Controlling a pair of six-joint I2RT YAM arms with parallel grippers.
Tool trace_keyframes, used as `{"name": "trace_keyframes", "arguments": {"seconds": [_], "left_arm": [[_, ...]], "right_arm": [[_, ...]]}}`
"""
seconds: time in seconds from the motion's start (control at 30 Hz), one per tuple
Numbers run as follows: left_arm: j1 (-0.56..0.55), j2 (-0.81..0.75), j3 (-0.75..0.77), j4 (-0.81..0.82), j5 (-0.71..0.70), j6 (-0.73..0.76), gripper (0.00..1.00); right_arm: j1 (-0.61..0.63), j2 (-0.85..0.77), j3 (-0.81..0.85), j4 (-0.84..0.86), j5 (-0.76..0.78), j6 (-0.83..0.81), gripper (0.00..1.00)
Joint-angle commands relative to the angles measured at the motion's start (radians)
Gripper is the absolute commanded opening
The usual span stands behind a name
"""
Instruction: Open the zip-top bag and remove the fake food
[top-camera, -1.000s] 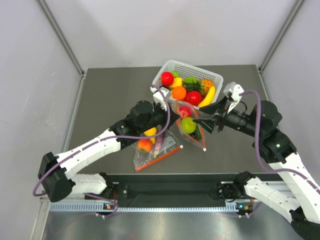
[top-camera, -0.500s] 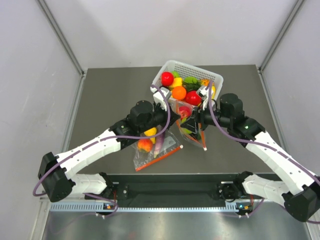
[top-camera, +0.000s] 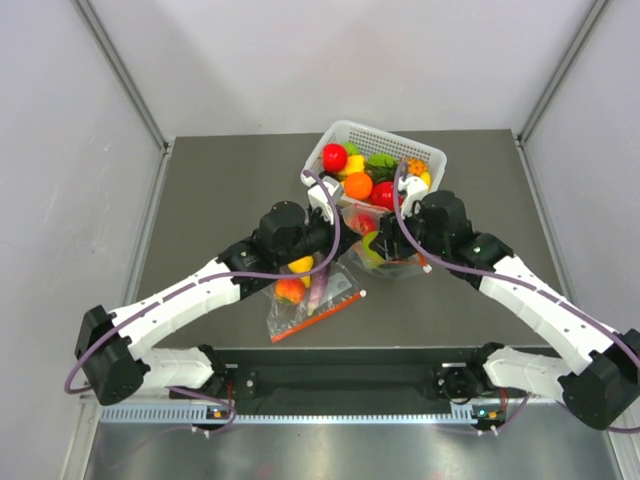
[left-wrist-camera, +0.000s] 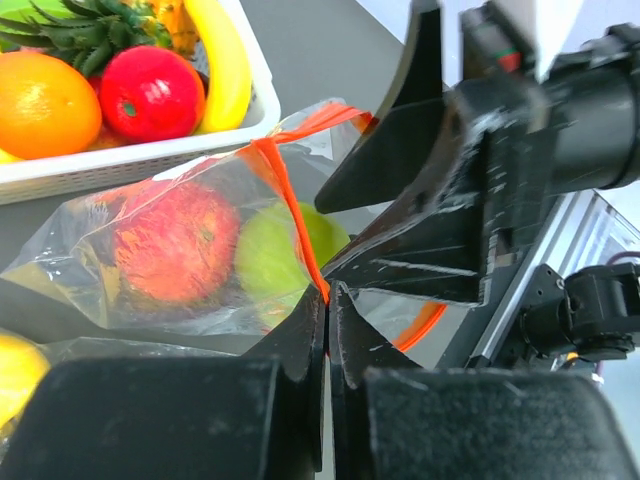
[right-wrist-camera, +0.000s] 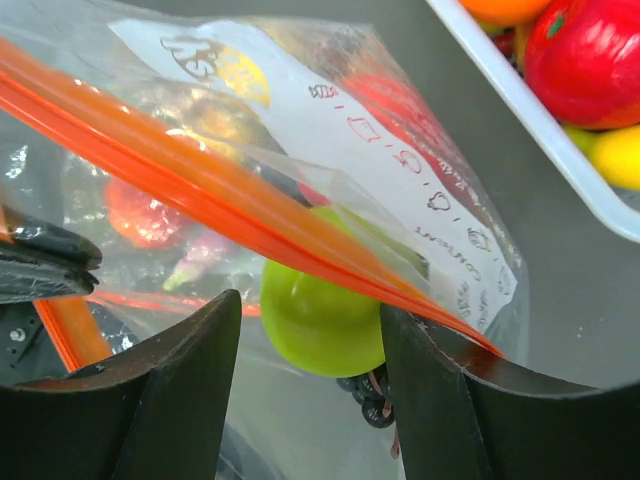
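My left gripper (left-wrist-camera: 327, 300) pinches the bag's orange strip (left-wrist-camera: 290, 210) tight.

Its two fingers are squeezed together on the strip, at the open end of the zip-top bag (left-wrist-camera: 60, 270). My right gripper (right-wrist-camera: 310, 310) has its fingers apart, with the strip and the green pear (left-wrist-camera: 265, 265) between them; I cannot tell if they press the plastic. The red apple (left-wrist-camera: 170, 250) is inside the bag too. The bag sits between my two grippers, just beside the white basket (left-wrist-camera: 130, 160), on the gray table (top-camera: 220, 190). A second bag (top-camera: 300, 310) lies nearby.
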Motion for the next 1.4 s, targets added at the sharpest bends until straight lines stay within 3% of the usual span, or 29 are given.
{"name": "trace_keyframes", "arguments": {"seconds": [0.0, 0.13, 0.27, 0.5, 0.93, 1.37], "left_arm": [[-0.003, 0.002, 0.036, 0.056, 0.045, 0.013, 0.00], [-0.009, 0.031, 0.053, 0.068, 0.070, 0.010, 0.00], [-0.018, 0.044, 0.063, 0.071, 0.074, 0.013, 0.00], [-0.029, 0.040, 0.065, 0.083, 0.077, 0.013, 0.00], [-0.043, 0.051, 0.063, 0.093, 0.082, 0.021, 0.00], [-0.070, 0.034, 0.048, 0.113, 0.114, -0.008, 0.00]], "right_arm": [[0.038, 0.012, 0.036, -0.022, 0.067, -0.021, 0.58], [0.058, 0.042, 0.058, -0.044, 0.090, -0.027, 0.62], [0.081, 0.060, 0.059, -0.050, 0.133, -0.018, 0.79], [0.114, 0.085, 0.013, -0.012, 0.166, 0.019, 0.79], [0.156, 0.072, -0.106, 0.224, -0.036, 0.134, 0.86], [0.165, 0.143, -0.154, 0.369, 0.195, 0.143, 0.84]]}}
